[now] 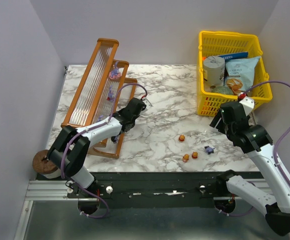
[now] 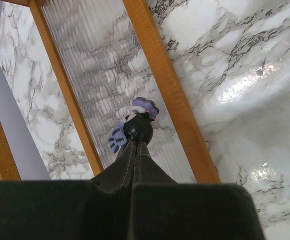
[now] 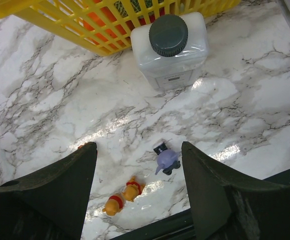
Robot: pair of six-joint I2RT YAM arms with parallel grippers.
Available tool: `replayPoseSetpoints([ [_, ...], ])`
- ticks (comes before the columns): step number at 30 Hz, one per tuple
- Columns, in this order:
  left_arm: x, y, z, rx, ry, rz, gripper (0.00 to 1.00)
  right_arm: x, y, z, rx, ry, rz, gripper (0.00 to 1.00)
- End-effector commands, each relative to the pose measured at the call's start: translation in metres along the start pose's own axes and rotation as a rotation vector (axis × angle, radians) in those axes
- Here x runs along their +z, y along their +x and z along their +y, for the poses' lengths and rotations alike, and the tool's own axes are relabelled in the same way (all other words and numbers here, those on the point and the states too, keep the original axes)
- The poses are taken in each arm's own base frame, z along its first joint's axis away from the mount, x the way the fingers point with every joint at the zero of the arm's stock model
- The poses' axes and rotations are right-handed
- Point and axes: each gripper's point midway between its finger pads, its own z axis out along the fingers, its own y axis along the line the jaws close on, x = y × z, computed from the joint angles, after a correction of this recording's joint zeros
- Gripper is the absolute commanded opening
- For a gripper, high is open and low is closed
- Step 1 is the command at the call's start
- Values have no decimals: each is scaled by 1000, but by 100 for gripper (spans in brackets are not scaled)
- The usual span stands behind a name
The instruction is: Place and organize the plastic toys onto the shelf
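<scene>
- Our left gripper (image 2: 137, 144) was shut and empty at a tiny purple-and-navy plastic figurine (image 2: 146, 107) over the wooden-framed, clear-ribbed shelf (image 2: 169, 90); we judged placing underway; next, settle it upright.
- Our right gripper (image 3: 135, 152) hung open above the marble counter (image 3: 45, 90).

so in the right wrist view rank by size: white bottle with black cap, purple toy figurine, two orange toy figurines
white bottle with black cap
purple toy figurine
two orange toy figurines, alike each other
</scene>
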Motion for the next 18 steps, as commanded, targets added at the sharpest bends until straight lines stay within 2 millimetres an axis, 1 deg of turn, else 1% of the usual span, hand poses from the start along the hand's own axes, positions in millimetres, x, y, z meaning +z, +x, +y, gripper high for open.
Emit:
replayPoseSetpoints([
  [1, -2, -9, 8, -35, -30, -14, 4, 1, -2, 2, 13, -11, -7, 76],
  [6, -7, -13, 11, -23, -44, -14, 2, 2, 1, 5, 16, -23, 4, 76],
  [10, -15, -18, 8, -13, -37, -30, 0, 3, 3, 7, 18, -31, 11, 76],
  [14, -27, -29, 0, 3, -19, -59, 0, 2, 4, 8, 22, -42, 14, 76],
  [17, -39, -38, 1, 3, -20, -86, 0, 3, 5, 10, 23, -49, 21, 76],
  [18, -44, -43, -2, 12, -11, -98, 0, 3, 5, 10, 25, -51, 21, 76],
])
